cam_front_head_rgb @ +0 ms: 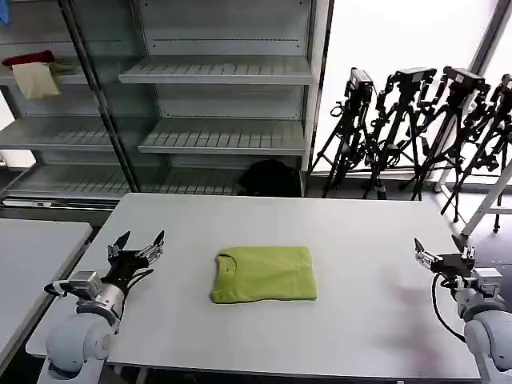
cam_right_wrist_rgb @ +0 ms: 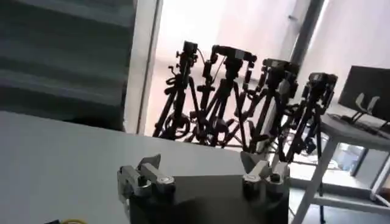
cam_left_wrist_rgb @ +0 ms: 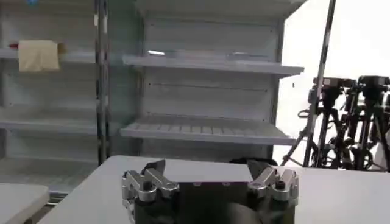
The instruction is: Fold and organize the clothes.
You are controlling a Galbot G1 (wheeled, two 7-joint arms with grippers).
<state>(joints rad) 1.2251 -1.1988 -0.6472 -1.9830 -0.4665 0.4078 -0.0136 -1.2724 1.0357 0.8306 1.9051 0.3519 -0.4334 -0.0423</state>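
Lying folded into a neat rectangle at the middle of the white table (cam_front_head_rgb: 360, 240), the lime-green T-shirt (cam_front_head_rgb: 264, 274) is showing its collar toward the robot's left in the head view, with no gripper touching it. The left gripper (cam_front_head_rgb: 138, 242) is hovering over the table's left part, well apart from the shirt, its fingers spread wide and grasping nothing. The right gripper (cam_front_head_rgb: 444, 250) is waiting near the table's right edge, likewise parted and empty. Behind the table, grey shelving (cam_front_head_rgb: 216, 72) is standing with a red cloth (cam_front_head_rgb: 28, 58) and a pale cream cloth (cam_front_head_rgb: 36, 80) on an upper shelf at the left, and black tripods (cam_front_head_rgb: 416, 128) are crowding the bright window at the right. From the left wrist view, the left gripper (cam_left_wrist_rgb: 210, 178) is pointing toward the shelving (cam_left_wrist_rgb: 207, 64), jaws released, with the cream cloth (cam_left_wrist_rgb: 38, 55) hanging high up. From the right wrist view, the right gripper (cam_right_wrist_rgb: 207, 173) is facing the tripods (cam_right_wrist_rgb: 244, 97), fingers apart; a yellowish sliver at the lower edge is possibly the shirt, though too little is showing to tell.
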